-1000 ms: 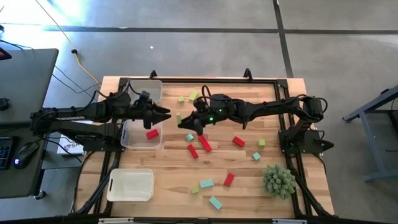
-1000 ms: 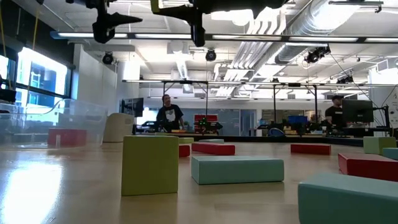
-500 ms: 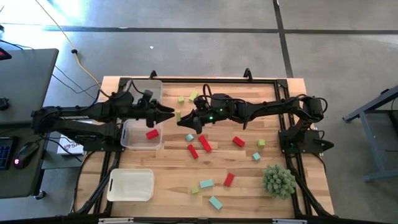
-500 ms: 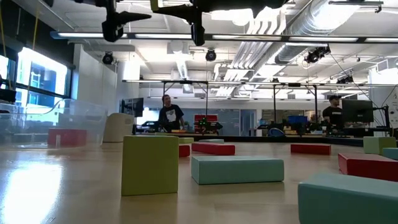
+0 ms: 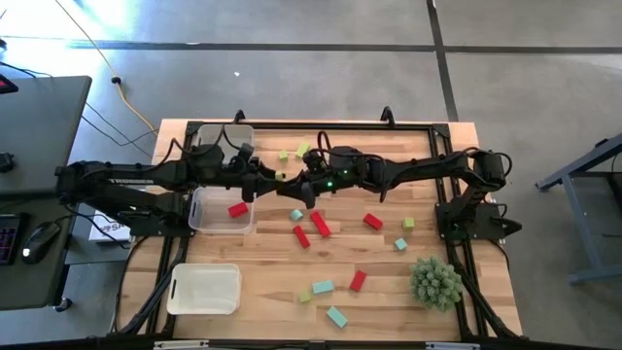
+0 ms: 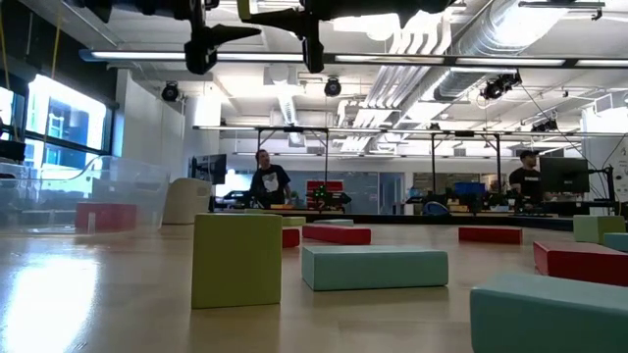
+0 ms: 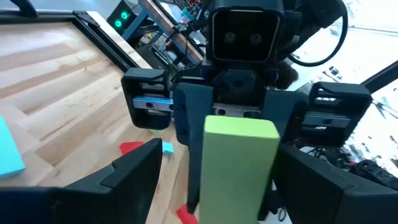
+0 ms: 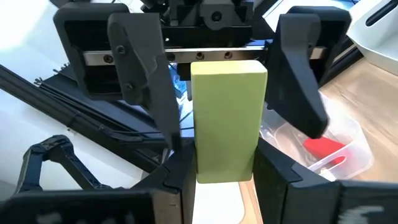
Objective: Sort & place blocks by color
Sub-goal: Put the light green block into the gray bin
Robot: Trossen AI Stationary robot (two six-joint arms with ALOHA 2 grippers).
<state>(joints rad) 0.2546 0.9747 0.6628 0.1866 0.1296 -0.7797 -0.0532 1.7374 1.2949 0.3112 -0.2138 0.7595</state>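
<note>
While the right gripper point(image 5: 292, 183) stays clenched on a yellow-green block point(image 8: 227, 118), holding it out level above the middle of the table point(image 5: 262, 282), the left gripper point(image 5: 270, 179) faces it with its jaws spread wide on either side of the block's free end. This looks like a hand-over in mid-air: the right arm offers the bar end-on so that the left fingers point(image 8: 142, 68) can close on the bare half, probably because the clear bins point(image 5: 205, 289) sit on the left arm's side. The left jaws have not yet closed, so the block rests with the right arm alone.

One red block point(image 5: 237, 209) already lies in the middle bin point(image 5: 197, 216). The other blocks, red, teal and yellow-green, are scattered over the pale wooden planks, several near the grippers and more toward the near edge, with a spiky green plant ball point(image 5: 434, 282) near the right corner. In the low view the room behind is a bright open workshop with ceiling ducts, and two people point(image 6: 265, 182) stand well beyond the table
</note>
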